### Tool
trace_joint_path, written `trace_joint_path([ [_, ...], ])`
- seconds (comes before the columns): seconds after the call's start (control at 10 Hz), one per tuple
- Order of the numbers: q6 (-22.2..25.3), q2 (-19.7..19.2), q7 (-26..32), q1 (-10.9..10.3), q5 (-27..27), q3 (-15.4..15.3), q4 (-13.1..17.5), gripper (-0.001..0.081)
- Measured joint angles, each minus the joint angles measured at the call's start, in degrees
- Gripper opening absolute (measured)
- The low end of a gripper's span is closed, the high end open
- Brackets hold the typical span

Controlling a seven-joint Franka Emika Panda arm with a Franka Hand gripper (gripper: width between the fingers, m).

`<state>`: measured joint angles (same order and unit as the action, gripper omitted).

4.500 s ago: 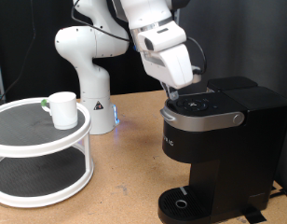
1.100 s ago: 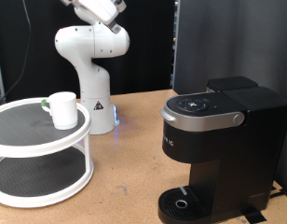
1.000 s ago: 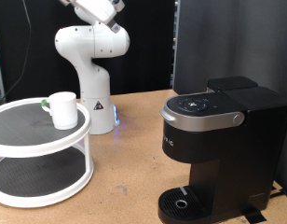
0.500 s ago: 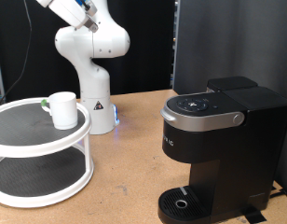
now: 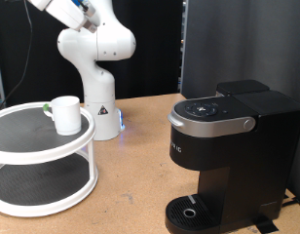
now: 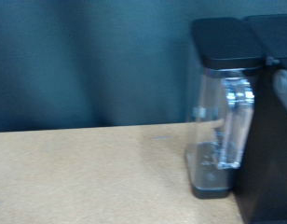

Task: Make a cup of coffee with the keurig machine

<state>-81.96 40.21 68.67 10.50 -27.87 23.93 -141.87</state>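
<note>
The white cup point(image 5: 65, 114) stands upright on the top tier of a white round two-tier stand point(image 5: 33, 185) at the exterior view's left. The black keurig machine point(image 5: 233, 146) stands at the right with its grey-handled lid down and nothing on its round drip tray point(image 5: 189, 211). A white link of the arm point(image 5: 62, 10) shows, at the top left, high above the cup. The gripper's fingers show in neither view. The wrist view shows the machine's black side point(image 6: 269, 121) and its clear water tank point(image 6: 223, 112) from a distance.
The robot's white base point(image 5: 96, 83) stands behind the stand, with a blue light low on it. A small green thing point(image 5: 45, 107) is on the cup's handle. A dark curtain hangs behind the brown table point(image 5: 140, 185).
The hand was over the machine's lid 4.5 s ago. It has since lifted away and swung up to the exterior view's top left. Cup and machine have not moved.
</note>
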Motion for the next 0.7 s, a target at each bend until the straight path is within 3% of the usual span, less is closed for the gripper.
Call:
trace_joint_path([
  [0.2,6.08,-0.05,4.58,-0.55,3.59,2.85,1.69,0.0004],
  [0.4,1.84,0.22,2.83,0.32,1.12,2.58,0.47,0.0004],
  [0.7,-5.80,3.52,-0.04,5.24,-2.98,2.86,-3.70,0.0004],
])
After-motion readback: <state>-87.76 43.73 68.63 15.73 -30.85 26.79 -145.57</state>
